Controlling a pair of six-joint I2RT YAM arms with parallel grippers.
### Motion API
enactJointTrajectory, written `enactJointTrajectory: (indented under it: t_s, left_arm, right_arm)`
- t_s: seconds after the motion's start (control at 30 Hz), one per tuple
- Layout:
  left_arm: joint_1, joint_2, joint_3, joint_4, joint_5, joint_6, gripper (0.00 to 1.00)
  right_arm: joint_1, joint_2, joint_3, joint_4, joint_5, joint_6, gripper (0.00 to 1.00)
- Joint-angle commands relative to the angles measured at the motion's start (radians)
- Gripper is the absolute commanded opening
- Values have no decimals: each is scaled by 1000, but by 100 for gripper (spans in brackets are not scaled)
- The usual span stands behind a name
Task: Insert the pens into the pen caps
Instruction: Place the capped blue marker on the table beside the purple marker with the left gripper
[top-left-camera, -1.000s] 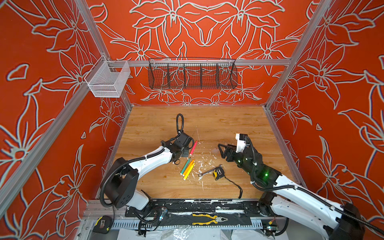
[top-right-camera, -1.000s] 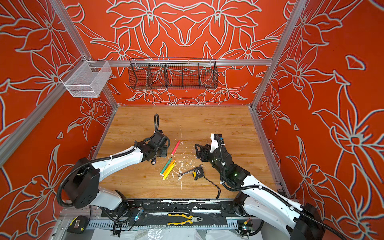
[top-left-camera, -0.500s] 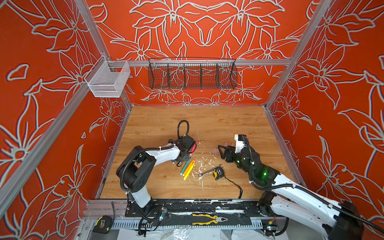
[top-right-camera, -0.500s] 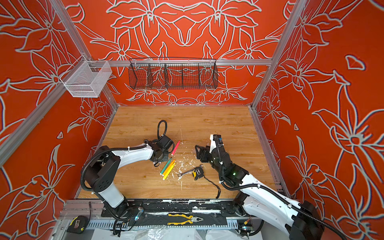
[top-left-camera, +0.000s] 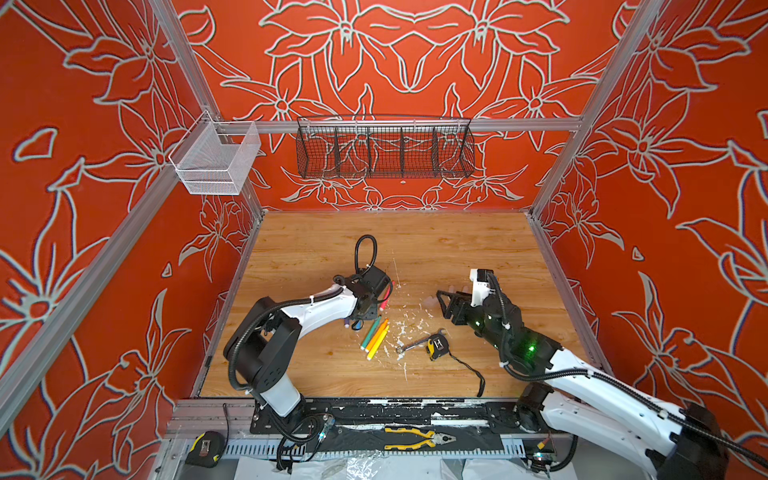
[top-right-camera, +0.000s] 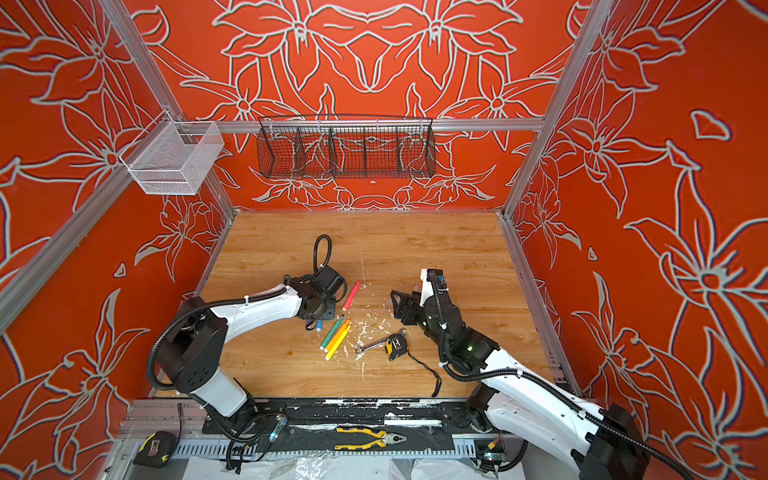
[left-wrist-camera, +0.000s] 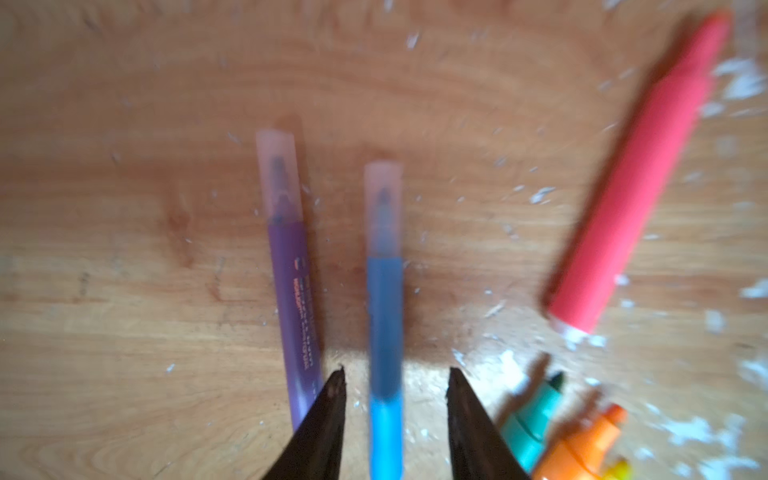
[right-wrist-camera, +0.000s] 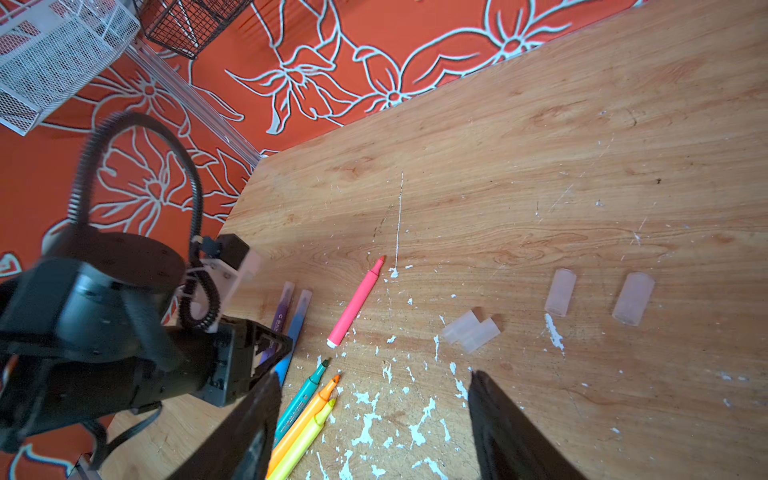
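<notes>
Wooden tabletop (top-left-camera: 415, 241), blue pen (left-wrist-camera: 384, 332) inside cap (left-wrist-camera: 382, 208)

print along the purple pen (left-wrist-camera: 292, 286), too blurred to read, no other text

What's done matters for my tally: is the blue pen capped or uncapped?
Capped. In the left wrist view a translucent cap covers the tip of the blue pen.

Orange-red wall panels (top-left-camera: 415, 62) bear grey-white outlined flowers. At lower centre in both top views, the light-brown grained wooden tabletop (top-left-camera: 415, 241) is flecked white. Slim plastic felt-tip markers: purple pen (left-wrist-camera: 291, 291), blue pen (left-wrist-camera: 384, 332), pink pen (right-wrist-camera: 355, 305), green pen (right-wrist-camera: 301, 399), orange pen (right-wrist-camera: 305, 419), yellow pen (right-wrist-camera: 309, 438). The small plastic tube caps (right-wrist-camera: 559, 291) are translucent whitish.
</notes>
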Motion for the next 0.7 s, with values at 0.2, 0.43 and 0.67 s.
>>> enactJointTrajectory:
  t_s: [0.2,0.43,0.67]
  left_arm:
    - [-21,-86,68,69,108,149,43]
    - [-22,111,194,55,160,182,42]
    - [-22,288,305,-8,121,182,41]
  right_arm:
    - [-10,5,49,-42,37,-10,73]
    - [-18,8,45,-40,42,-8,73]
    - [-29,16,50,-46,35,-8,72]
